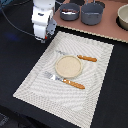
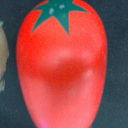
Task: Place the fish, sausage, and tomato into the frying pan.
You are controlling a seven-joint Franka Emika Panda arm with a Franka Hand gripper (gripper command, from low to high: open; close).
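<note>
The dark surface (image 1: 15,60) fills most of the exterior view, and the hand (image 1: 44,36) hangs low over it on the white arm (image 1: 42,17), toward the exterior view's left. Just beside the hand, on the exterior view's right, lies a pale striped placemat (image 1: 95,85), its near corner almost under the hand. Beyond the hand, along the far edge, a pinkish board (image 1: 107,31) carries the cookware.

On that board the taller grey pot (image 1: 92,13) stands well apart from the hand, and the frying pan (image 1: 70,11), shallower and darker, sits closer to the hand, just beside the pot. A beige bowl (image 1: 123,16) is farthest off, at the exterior view's right edge.

In the middle of the placemat, well apart from the hand, rests a round tan plate (image 1: 68,66). A knife (image 1: 82,57) and a fork (image 1: 65,80), both with orange handles, flank the plate.

The tomato (image 2: 62,65) fills the wrist view, glossy red with a green star-shaped top, lying on the dark surface directly beneath the hand. A pale, blurred object (image 2: 2,57) shows at the edge, just beside the tomato; what it is cannot be told.

Whether the hand is spread or pressed together cannot be told; its fingers are not clear in either view.
</note>
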